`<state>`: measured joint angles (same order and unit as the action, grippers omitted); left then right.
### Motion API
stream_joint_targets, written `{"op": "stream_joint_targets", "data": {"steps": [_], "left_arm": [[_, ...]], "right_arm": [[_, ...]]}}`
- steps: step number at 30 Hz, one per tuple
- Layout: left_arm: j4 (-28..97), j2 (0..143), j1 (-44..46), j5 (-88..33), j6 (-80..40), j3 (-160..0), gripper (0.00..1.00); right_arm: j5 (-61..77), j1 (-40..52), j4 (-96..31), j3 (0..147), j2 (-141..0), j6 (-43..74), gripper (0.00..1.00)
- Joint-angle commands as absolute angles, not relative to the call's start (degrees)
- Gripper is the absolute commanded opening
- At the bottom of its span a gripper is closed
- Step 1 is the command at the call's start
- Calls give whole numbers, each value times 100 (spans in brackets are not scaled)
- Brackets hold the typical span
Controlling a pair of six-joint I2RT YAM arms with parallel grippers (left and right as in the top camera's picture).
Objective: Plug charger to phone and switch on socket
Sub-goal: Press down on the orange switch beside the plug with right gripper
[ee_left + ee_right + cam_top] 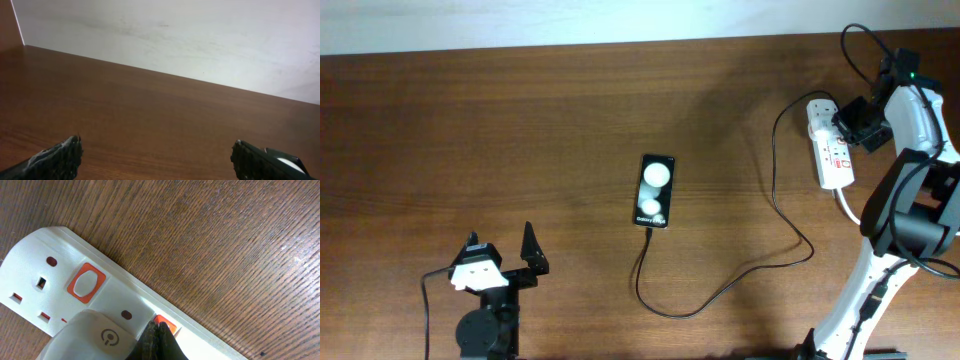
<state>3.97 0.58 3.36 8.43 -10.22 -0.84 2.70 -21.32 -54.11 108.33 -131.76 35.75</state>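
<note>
- Presently: white power strip (35, 265), orange-red switches (86, 282); glossy black phone (657, 190).
- Right pincer (159, 332) closed, tips touching one; left pincer (157, 160) open.
- Wood-grain surface (150, 110), pale wall (200, 35).

Table (520, 130) (wood): phone (656, 190), socket (835, 160), charger (773, 165)

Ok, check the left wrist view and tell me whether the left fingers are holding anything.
No, the left fingers stand wide apart above the table with nothing between them.

free: desk (470, 130) left half up to back-left corner | blocked: phone (656, 190) mid-desk; charger (774, 160) cable looping toward right edge; socket (832, 150) by back-right corner
</note>
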Motion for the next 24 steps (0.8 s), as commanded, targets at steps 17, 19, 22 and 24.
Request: {"op": "stream_joint_targets", "data": {"steps": [17,19,22,24], "left_arm": [[386,34,309,838,-932,-51,99],[386,32,309,838,-932,-51,99],[386,32,309,838,-932,-51,99],[386,32,309,838,-930,-51,99]], "right_arm": [[626,-1662,-5610,10864,-13539,3540,4],[510,-1662,-5572,10866,-13539,3529,4],[388,-1712,-5601,10892,-13537,3492,4],[388,-1817,-5642,10991,-13537,3492,4]]}}
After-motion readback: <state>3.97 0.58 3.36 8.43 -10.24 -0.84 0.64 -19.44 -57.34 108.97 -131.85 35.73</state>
